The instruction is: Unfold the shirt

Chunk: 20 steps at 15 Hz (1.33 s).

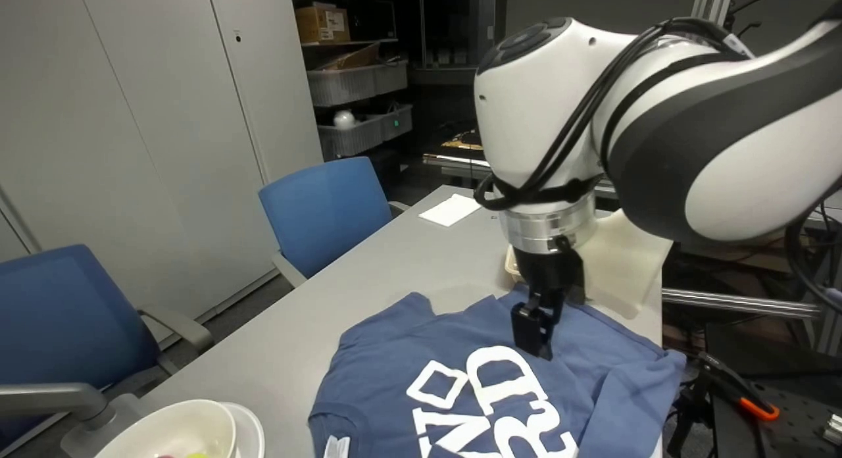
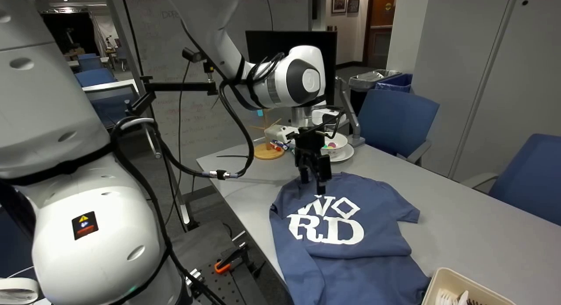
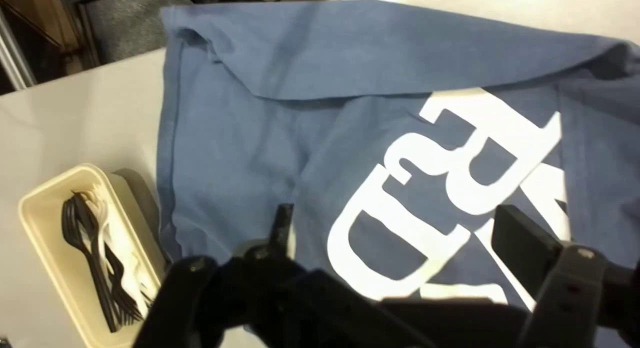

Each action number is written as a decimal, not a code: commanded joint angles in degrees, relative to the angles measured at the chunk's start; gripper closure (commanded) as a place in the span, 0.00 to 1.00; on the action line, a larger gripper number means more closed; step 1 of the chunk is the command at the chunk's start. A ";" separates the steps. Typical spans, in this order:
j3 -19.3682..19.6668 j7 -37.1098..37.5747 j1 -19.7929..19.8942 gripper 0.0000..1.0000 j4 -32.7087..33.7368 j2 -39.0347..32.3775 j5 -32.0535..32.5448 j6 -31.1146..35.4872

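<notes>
Your white-and-black robot arm (image 1: 671, 149) bent over the light-grey table (image 2: 464, 217), its black two-finger gripper (image 3: 397, 238) pointing down, jaws wide apart above the dusty-blue cloth T-shirt (image 2: 350, 252). That lay there partly folded, its white lettering (image 2: 331, 230) reading "W", diamond, "RD". In your wrist view, a cream plastic cutlery tray (image 3: 55, 238) sat at eight o'clock.

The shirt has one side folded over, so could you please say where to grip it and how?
I would pinch the inner edge of the folded flap, near its middle, coming from the lettering side with one jaw of the open gripper under it. In the wrist view that edge lies across the shirt with a shadow beneath, so a gap seems likely.
</notes>
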<state>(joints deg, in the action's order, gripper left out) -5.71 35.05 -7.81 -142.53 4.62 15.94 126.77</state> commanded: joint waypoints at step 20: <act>5.66 -22.43 5.17 0.00 -7.22 23.57 -22.46 3.43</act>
<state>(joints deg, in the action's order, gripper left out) 1.46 13.37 -4.22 -149.87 28.20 -5.56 130.43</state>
